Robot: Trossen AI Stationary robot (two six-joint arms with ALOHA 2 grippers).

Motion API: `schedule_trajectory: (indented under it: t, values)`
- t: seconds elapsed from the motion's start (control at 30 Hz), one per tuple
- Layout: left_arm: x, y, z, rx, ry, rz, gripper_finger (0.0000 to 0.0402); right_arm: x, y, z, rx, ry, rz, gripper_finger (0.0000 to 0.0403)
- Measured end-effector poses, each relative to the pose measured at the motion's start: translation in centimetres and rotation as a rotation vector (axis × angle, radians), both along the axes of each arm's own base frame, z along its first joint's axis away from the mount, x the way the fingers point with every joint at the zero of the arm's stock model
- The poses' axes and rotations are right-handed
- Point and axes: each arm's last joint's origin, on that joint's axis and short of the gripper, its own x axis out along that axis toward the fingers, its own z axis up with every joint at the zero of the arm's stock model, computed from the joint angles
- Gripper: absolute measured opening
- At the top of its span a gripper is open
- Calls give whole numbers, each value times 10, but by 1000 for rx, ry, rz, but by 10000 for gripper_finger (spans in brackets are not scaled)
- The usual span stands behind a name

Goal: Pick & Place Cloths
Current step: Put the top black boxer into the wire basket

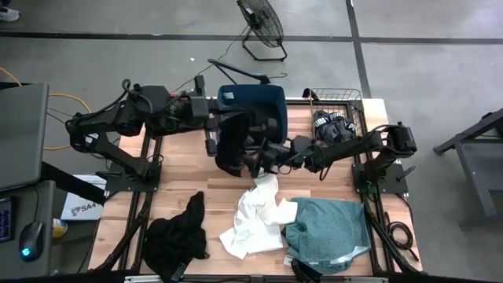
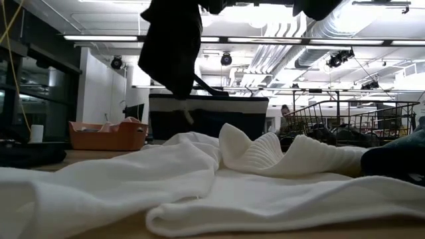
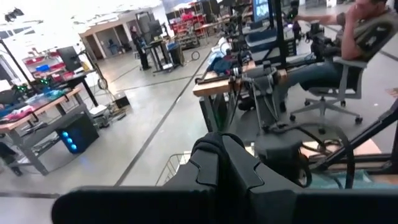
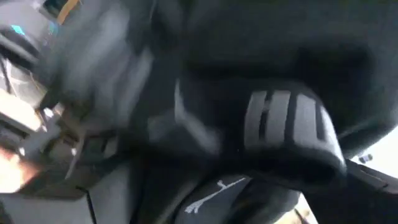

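A black cloth (image 1: 232,148) hangs in the air in front of the navy tub (image 1: 253,98). My left gripper (image 1: 222,126) is shut on its upper part. In the low view the cloth (image 2: 172,50) dangles from the top, above the white cloth (image 2: 199,179). My right gripper (image 1: 265,156) reaches in from the table's right, close against the hanging cloth's right side; its wrist view is filled by dark fabric (image 4: 211,93). On the table lie a white cloth (image 1: 255,216), a teal-green cloth (image 1: 326,228) and another black cloth (image 1: 177,236). My left gripper pinches a bunched fold of the black cloth (image 3: 224,165) between its two fingers. It comes level from the table's left. The cloth hangs slack below the fingers, and its lower end (image 2: 178,89) is lifted clear of the table in front of the tub.
A wire basket (image 1: 350,101) at the far right corner holds a black-and-white patterned cloth (image 1: 334,126). An orange basin (image 2: 106,136) stands left of the tub in the low view. A person sits in a chair (image 3: 360,37) beyond the table. A fan (image 1: 261,23) stands on the floor.
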Motion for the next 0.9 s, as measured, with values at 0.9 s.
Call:
schedule_trajectory:
  t: [0.9]
  values:
    - [34,-11,-11,0,-5,-247,0,1,-7,1,257,-25,364,256]
